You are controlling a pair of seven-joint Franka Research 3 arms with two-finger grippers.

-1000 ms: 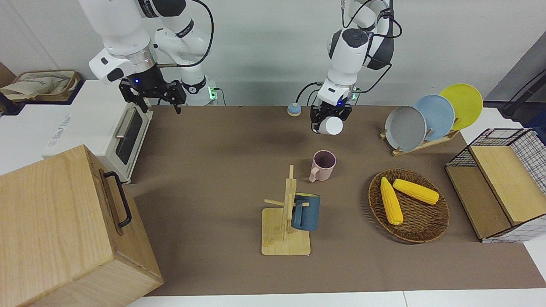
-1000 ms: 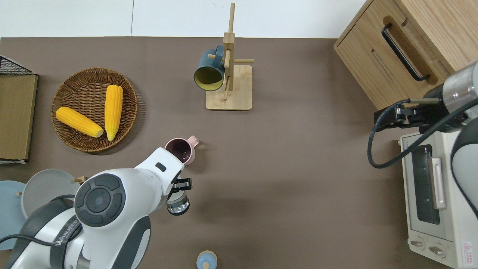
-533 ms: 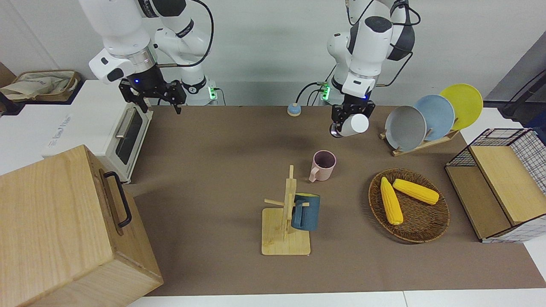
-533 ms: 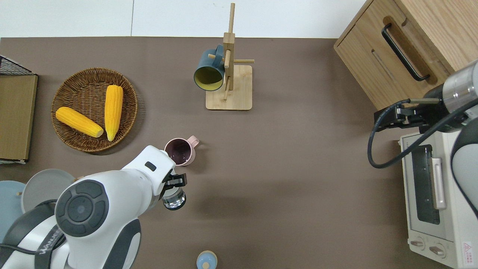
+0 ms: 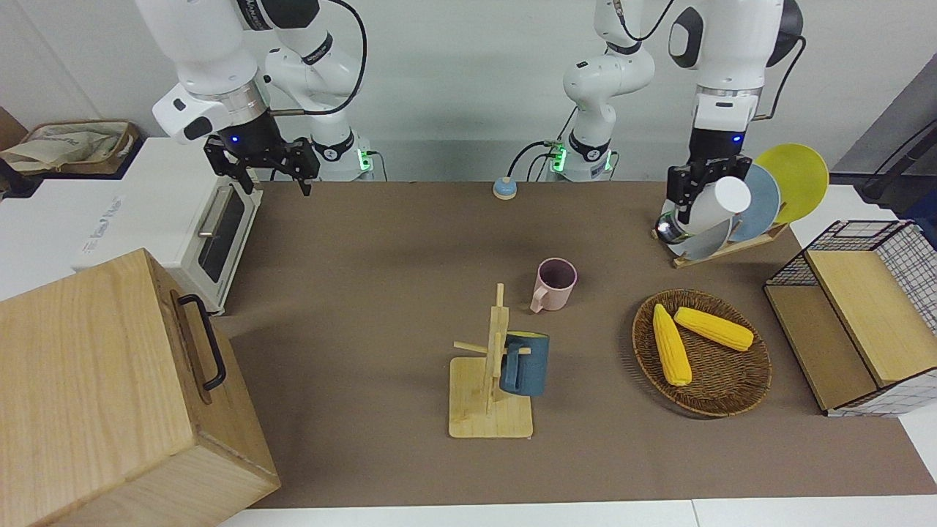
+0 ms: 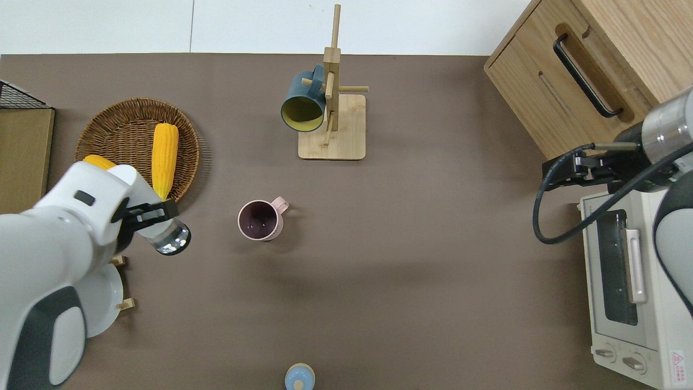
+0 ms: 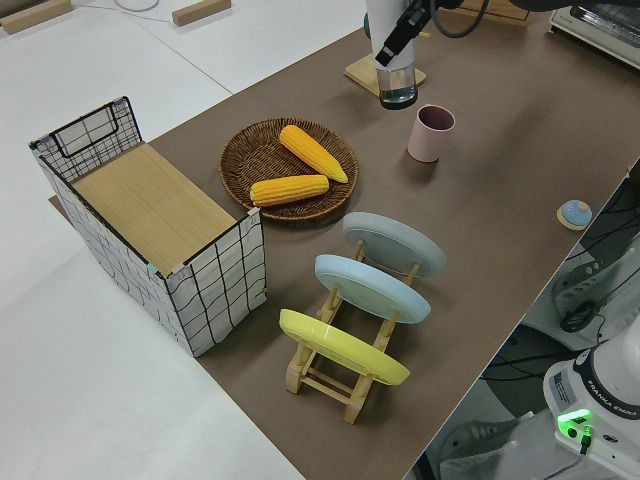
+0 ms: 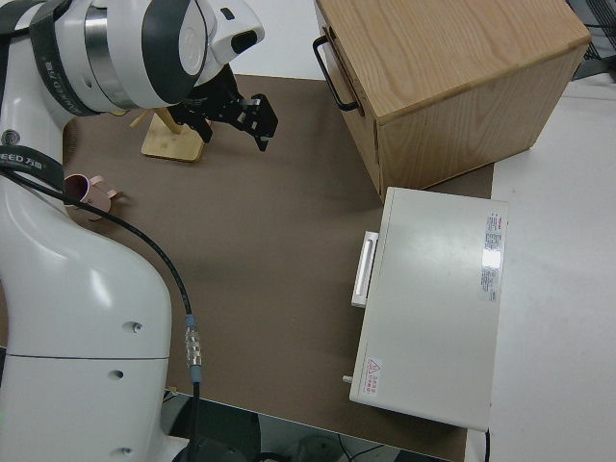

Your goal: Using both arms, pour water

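Front and overhead views face oppositely, sharing the pink mug [image 5: 554, 282].

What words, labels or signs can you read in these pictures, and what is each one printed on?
"FRANKA EMIKA": on the arm base in the left side view.
Print on the toaster oven, on its top: too blurred to read.
Warning sticker with a red triangle, on the oven: text too small to read.

Bright, even, diffuse indoor light from above. Shadows soft, faint on brown mat [image 5: 381, 241]; darker one under basket [image 5: 701, 351]. Small glare patch on oven [image 8: 493, 258] top. All views sharp, no motion blur, little edge distortion.
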